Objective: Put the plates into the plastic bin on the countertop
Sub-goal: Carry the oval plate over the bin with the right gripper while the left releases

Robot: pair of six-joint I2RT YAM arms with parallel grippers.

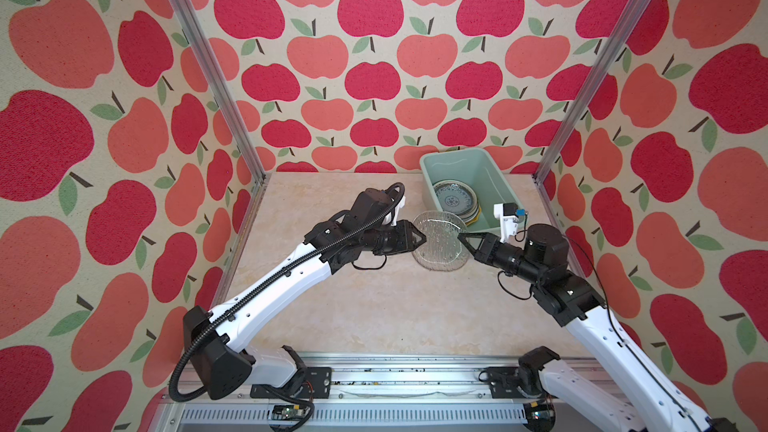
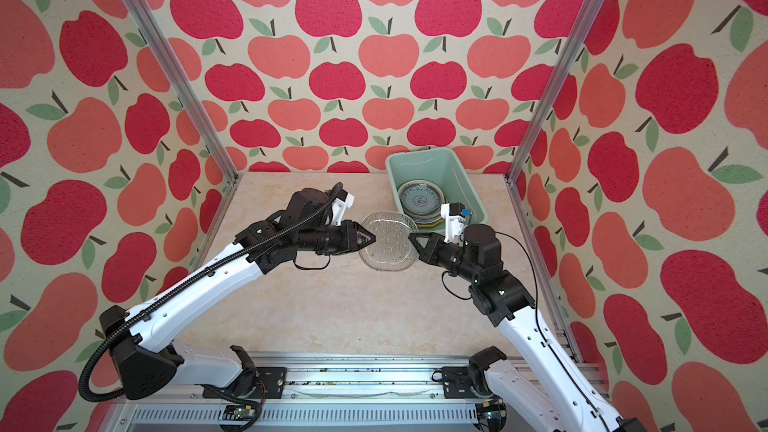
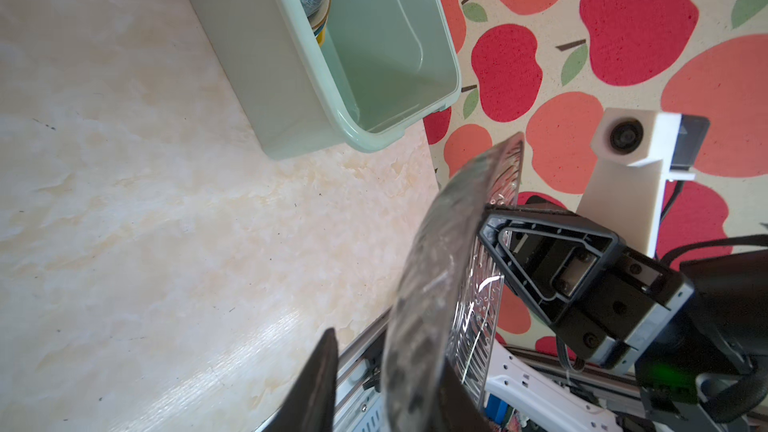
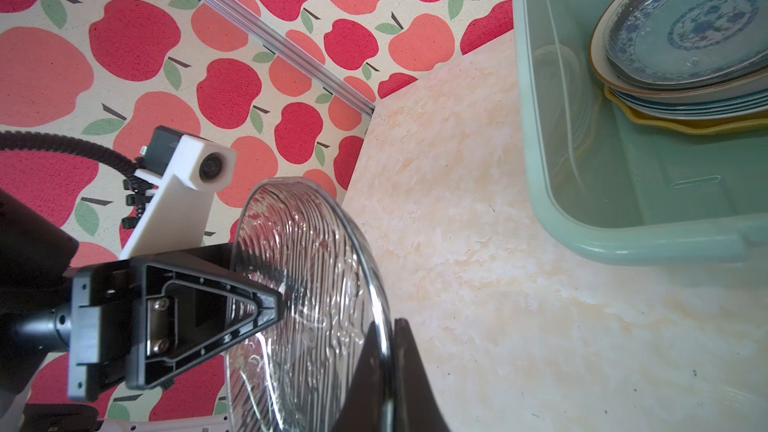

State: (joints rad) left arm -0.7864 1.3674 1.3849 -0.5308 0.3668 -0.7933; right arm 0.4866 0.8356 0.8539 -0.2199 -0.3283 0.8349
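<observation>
A clear glass plate (image 1: pixel 440 243) with a ribbed pattern sits in the middle of both top views (image 2: pixel 390 243), between the two grippers. It is just below and left of the plastic bin (image 1: pixel 490 184). Its upper right rim comes close to the bin's near corner.

The right gripper (image 1: pixel 460 236) is clenched on the right rim of the glass plate. In the right wrist view the rim passes between its two dark fingers (image 4: pixel 415 384) at the bottom of the frame, with no gap to see.

The left gripper (image 1: pixel 420 238) is at the opposite, left rim. In the left wrist view its jaws stand apart around the rim. One finger (image 3: pixel 320 380) at the bottom of the frame is clearly off the glass, and the aluminium rail shows in the gap. So this gripper is released and does not press the plate.

The plate's lower rim does not touch the countertop (image 1: pixel 353 305).

The plastic bin stands at the back right of the countertop, against the apple-patterned wall (image 1: pixel 374 76). Inside it, at the end nearer to the arms, lies a stack of plates (image 1: pixel 455 199). A blue-patterned plate (image 4: pixel 690 31) is on top and a yellow plate (image 4: pixel 685 124) is at the bottom. The far half of the bin shows only its bare floor.
</observation>
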